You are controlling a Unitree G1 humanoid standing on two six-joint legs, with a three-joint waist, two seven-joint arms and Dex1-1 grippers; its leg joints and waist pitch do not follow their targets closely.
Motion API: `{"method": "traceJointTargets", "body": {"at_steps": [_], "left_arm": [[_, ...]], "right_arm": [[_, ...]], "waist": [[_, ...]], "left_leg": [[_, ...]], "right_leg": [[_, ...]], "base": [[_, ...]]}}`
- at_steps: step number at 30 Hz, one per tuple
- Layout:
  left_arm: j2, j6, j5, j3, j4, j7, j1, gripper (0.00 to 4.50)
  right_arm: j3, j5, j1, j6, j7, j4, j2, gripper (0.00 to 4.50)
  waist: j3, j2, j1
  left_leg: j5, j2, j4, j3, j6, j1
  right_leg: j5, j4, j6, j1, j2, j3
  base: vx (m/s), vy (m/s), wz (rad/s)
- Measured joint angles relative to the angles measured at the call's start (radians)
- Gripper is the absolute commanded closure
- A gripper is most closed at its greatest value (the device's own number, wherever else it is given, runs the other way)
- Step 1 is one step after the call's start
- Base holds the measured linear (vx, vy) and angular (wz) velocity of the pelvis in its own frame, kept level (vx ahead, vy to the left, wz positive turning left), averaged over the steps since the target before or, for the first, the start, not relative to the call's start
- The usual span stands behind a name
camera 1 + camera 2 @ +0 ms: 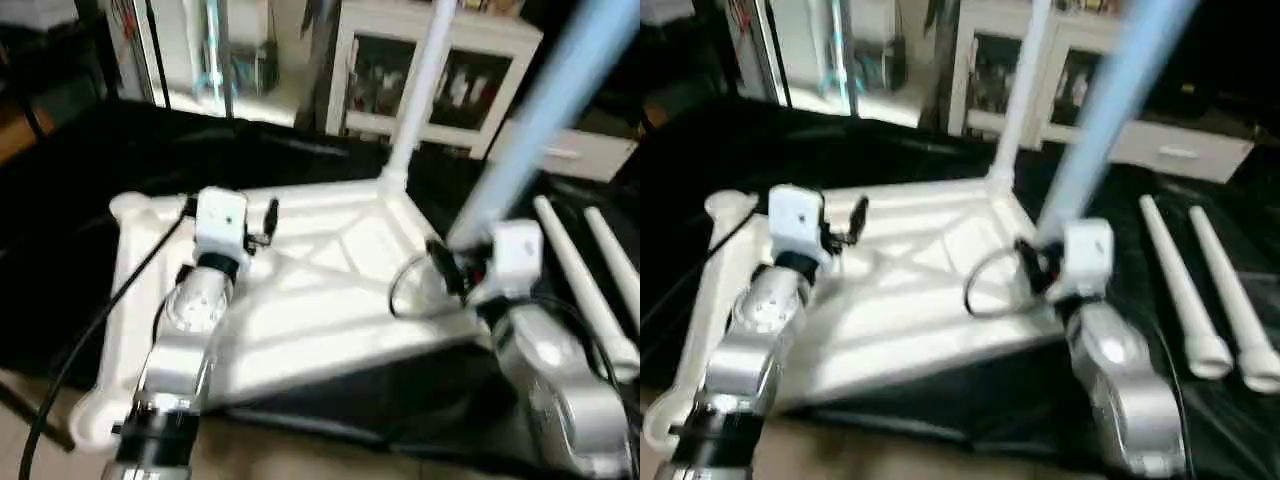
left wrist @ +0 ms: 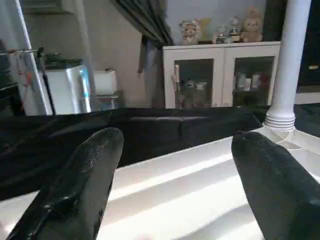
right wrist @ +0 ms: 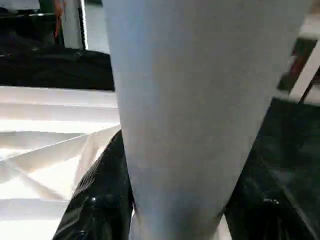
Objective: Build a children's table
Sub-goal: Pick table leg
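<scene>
While right gripper (image 1: 1040,262) clamps tilted leg (image 1: 1110,110) | left gripper (image 2: 175,185) spread above tabletop (image 1: 910,300)

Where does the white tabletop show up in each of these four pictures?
Left eye view: tabletop mid-picture, ribs up.
Right eye view: centre-left.
Left wrist view: pale band across the lower half.
Right wrist view: ribbed part beside the held leg, at.
Shared landmark: upright leg at its far corner.

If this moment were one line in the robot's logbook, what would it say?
tabletop: upside down, ribs up | far leg: standing in corner socket | right gripper: holding second leg | left gripper: open over tabletop | spare legs: lying right
</scene>
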State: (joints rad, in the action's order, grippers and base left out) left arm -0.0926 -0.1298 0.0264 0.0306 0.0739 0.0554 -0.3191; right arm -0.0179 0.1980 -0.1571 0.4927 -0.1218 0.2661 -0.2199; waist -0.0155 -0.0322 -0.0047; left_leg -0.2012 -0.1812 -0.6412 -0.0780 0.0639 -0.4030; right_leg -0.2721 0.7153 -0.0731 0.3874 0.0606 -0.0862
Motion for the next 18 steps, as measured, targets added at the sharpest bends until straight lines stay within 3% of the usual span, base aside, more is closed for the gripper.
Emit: {"method": "traceJointTargets", "body": {"at_steps": [1, 2, 3, 4, 5, 6, 7, 8, 9, 10, 11, 12, 13, 14, 15, 16, 17, 18], "left_arm": [[0.007, 0.000, 0.000, -0.001, 0.004, -0.005, 0.000, 0.59], [0.015, 0.000, 0.001, 0.000, 0.011, -0.007, 0.000, 0.59], [0.024, 0.000, 0.004, 0.007, 0.013, -0.009, -0.003, 0.59], [0.035, 0.001, 0.008, 0.015, 0.013, -0.011, -0.008, 0.59], [0.045, 0.002, 0.008, 0.029, 0.013, -0.012, -0.007, 0.59], [0.049, 0.004, 0.009, 0.037, 0.013, -0.014, -0.010, 0.59], [0.049, 0.004, 0.010, 0.037, 0.013, -0.016, -0.011, 0.59], [0.047, 0.004, 0.012, 0.036, 0.013, -0.018, -0.014, 0.59], [0.041, 0.003, 0.015, 0.031, 0.019, -0.022, -0.011, 0.59], [0.034, 0.002, 0.017, 0.026, 0.028, -0.025, -0.007, 0.59], [0.026, 0.001, 0.017, 0.019, 0.030, -0.027, -0.008, 0.59], [0.020, 0.001, 0.018, -0.001, 0.030, -0.032, -0.008, 0.59], [0.019, 0.001, 0.019, -0.006, 0.030, -0.033, -0.008, 0.59], [0.018, 0.001, 0.020, -0.008, 0.030, -0.034, -0.008, 0.59], [0.017, 0.001, 0.020, -0.011, 0.030, -0.033, -0.009, 0.59], [0.017, 0.001, 0.020, -0.013, 0.030, -0.033, -0.008, 0.59], [0.019, 0.000, 0.020, -0.010, 0.034, -0.031, -0.009, 0.59], [0.027, -0.001, 0.020, -0.002, 0.034, -0.029, -0.013, 0.59]], "right_arm": [[0.003, -0.005, -0.008, -0.006, -0.001, -0.005, -0.006, 2.64], [0.003, -0.006, -0.009, -0.016, -0.010, -0.020, -0.008, 2.64], [-0.005, -0.006, -0.006, -0.024, -0.018, -0.049, -0.012, 2.64], [-0.018, -0.005, -0.004, -0.026, -0.020, -0.076, -0.015, 2.64], [-0.030, -0.005, -0.004, -0.027, -0.019, -0.103, -0.013, 2.64], [-0.039, -0.004, -0.007, -0.033, -0.019, -0.117, -0.008, 2.64], [-0.040, -0.004, -0.008, -0.040, -0.019, -0.120, -0.004, 2.64], [-0.039, -0.004, -0.012, -0.050, -0.020, -0.125, 0.001, 2.64], [-0.026, -0.004, -0.017, -0.061, -0.021, -0.133, 0.015, 2.64], [-0.010, -0.004, -0.021, -0.065, -0.024, -0.134, 0.023, 2.64], [0.000, -0.003, -0.024, -0.072, -0.027, -0.133, 0.034, 2.64], [0.013, 0.000, -0.026, -0.076, -0.030, -0.133, 0.043, 2.64], [0.019, 0.000, -0.023, -0.081, -0.030, -0.133, 0.044, 2.64], [0.019, 0.000, -0.023, -0.085, -0.030, -0.133, 0.045, 2.64], [0.019, 0.000, -0.024, -0.093, -0.030, -0.133, 0.048, 2.64], [0.019, -0.001, -0.022, -0.096, -0.029, -0.134, 0.051, 2.64], [0.017, -0.002, -0.010, -0.102, -0.028, -0.136, 0.052, 2.64], [0.004, -0.006, 0.004, -0.105, -0.027, -0.143, 0.044, 2.64]], "waist": [[0.001, -0.007, 0.002], [0.002, -0.012, 0.002], [-0.001, -0.023, 0.011], [-0.005, -0.030, 0.023], [-0.010, -0.038, 0.032], [-0.009, -0.037, 0.036], [-0.008, -0.034, 0.035], [-0.006, -0.013, 0.035], [-0.009, 0.001, 0.035], [-0.008, 0.008, 0.035], [-0.006, 0.007, 0.042], [-0.003, 0.004, 0.045], [-0.002, 0.002, 0.050], [0.001, -0.002, 0.054], [0.003, -0.020, 0.058], [0.003, -0.028, 0.060], [0.002, -0.029, 0.060], [0.001, -0.036, 0.065]], "left_leg": [[0.012, -0.003, 0.010, 0.003, 0.000, 0.000], [0.023, -0.005, 0.022, 0.002, -0.014, -0.001], [0.013, -0.001, 0.006, -0.009, -0.068, -0.007], [-0.030, 0.001, -0.077, -0.034, -0.131, -0.022], [-0.052, 0.016, -0.153, -0.055, -0.145, -0.028], [-0.071, 0.041, -0.184, -0.070, -0.148, -0.015], [-0.083, 0.057, -0.169, -0.075, -0.140, 0.000], [-0.126, 0.059, -0.117, -0.075, -0.137, 0.022], [-0.121, 0.024, -0.088, -0.056, -0.067, 0.030], [-0.111, 0.008, -0.080, -0.045, -0.056, 0.029], [-0.101, -0.001, -0.075, -0.045, -0.045, 0.024], [-0.086, -0.012, -0.068, -0.035, -0.033, 0.014], [-0.075, -0.017, -0.059, -0.031, -0.025, 0.008], [-0.064, -0.020, -0.054, -0.030, -0.015, 0.001], [-0.055, -0.022, -0.050, -0.031, -0.008, -0.003], [-0.047, -0.031, -0.046, -0.030, -0.006, -0.004], [-0.039, -0.028, -0.046, -0.027, -0.050, -0.012], [-0.069, -0.025, -0.100, -0.040, -0.168, -0.030]], "right_leg": [[-0.022, -0.017, -0.001, -0.005, -0.002, 0.003], [-0.018, -0.018, -0.010, -0.008, -0.004, -0.005], [-0.013, -0.023, -0.010, -0.006, -0.008, -0.012], [-0.007, -0.023, -0.007, -0.006, -0.009, -0.014], [-0.002, -0.027, -0.007, -0.009, -0.013, -0.015], [0.008, -0.037, -0.014, -0.009, -0.023, -0.024], [0.015, -0.045, -0.012, -0.007, -0.030, -0.037], [0.028, -0.068, -0.010, -0.007, -0.058, -0.062], [0.049, -0.098, -0.010, -0.013, -0.076, -0.097], [0.019, -0.069, 0.024, -0.008, -0.075, -0.095], [-0.010, 0.035, 0.059, 0.025, -0.057, -0.074], [-0.022, 0.115, 0.075, 0.054, -0.027, -0.041], [-0.022, 0.103, 0.074, 0.057, -0.004, -0.013], [-0.017, 0.072, 0.064, 0.057, 0.020, 0.007], [-0.002, 0.012, 0.009, 0.045, 0.049, 0.030], [0.001, 0.006, 0.036, 0.044, 0.054, 0.025], [0.004, 0.000, 0.031, 0.045, 0.046, 0.018], [0.013, -0.008, 0.029, 0.048, 0.034, 0.012]], "base": [[-0.095, -0.172, -0.04], [-0.105, -0.204, 0.01], [-0.095, -0.205, 0.07], [-0.095, -0.205, 0.07], [-0.093, -0.199, -0.01], [-0.095, -0.166, -0.03], [-0.095, -0.166, -0.03], [-0.085, -0.149, 0.10], [-0.086, -0.163, 0.02], [-0.086, -0.163, 0.02], [-0.081, -0.157, -0.09], [-0.086, -0.175, 0.01], [-0.086, -0.175, 0.01], [-0.080, -0.241, 0.02], [-0.071, -0.313, -0.09], [-0.071, -0.313, -0.09], [-0.103, -0.303, -0.03], [-0.101, -0.271, -0.03]]}}
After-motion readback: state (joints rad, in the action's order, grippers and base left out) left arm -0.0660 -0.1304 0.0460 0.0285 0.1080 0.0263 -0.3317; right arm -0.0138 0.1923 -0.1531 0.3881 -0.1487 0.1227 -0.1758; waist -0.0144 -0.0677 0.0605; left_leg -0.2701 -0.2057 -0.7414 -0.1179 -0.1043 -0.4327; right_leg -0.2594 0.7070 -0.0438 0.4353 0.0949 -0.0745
